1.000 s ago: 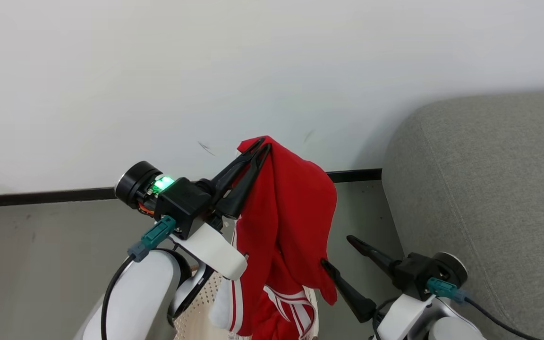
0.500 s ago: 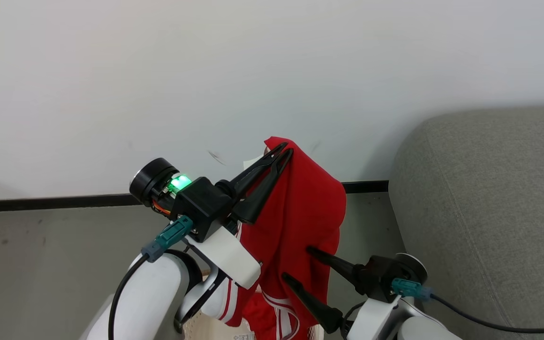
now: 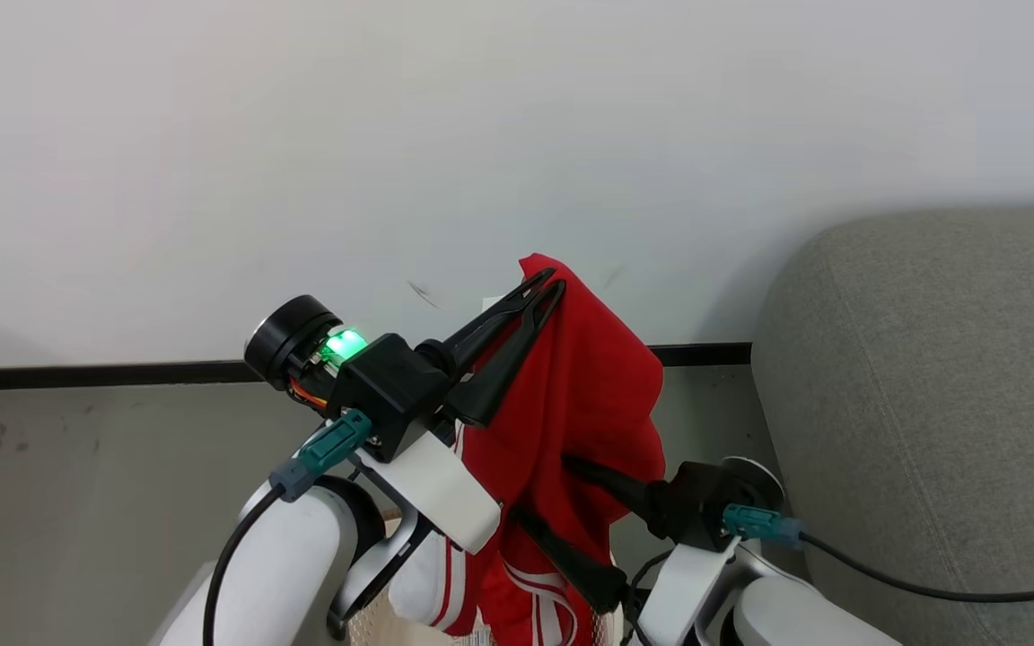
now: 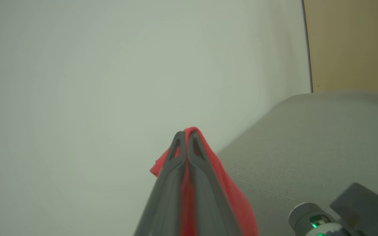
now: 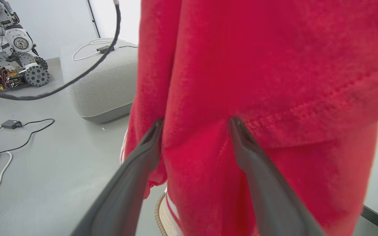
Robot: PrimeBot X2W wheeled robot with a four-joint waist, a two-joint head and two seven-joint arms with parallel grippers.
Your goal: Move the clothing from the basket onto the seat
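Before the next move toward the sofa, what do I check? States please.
1. Left pincer shut on the bright red fabric garment with white stripes: ok.
2. Right pincer open, tips at the hanging fabric, not gripping: ok.
3. Large grey upholstered sofa lies on the robot's right of the garment: ok.
4. Garment's lower end hanging free: cannot tell, it runs past the head view's bottom edge.

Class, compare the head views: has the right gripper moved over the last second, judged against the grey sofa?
Yes. The right gripper has shifted left, away from the sofa edge, its open fingers now at the hanging red garment.
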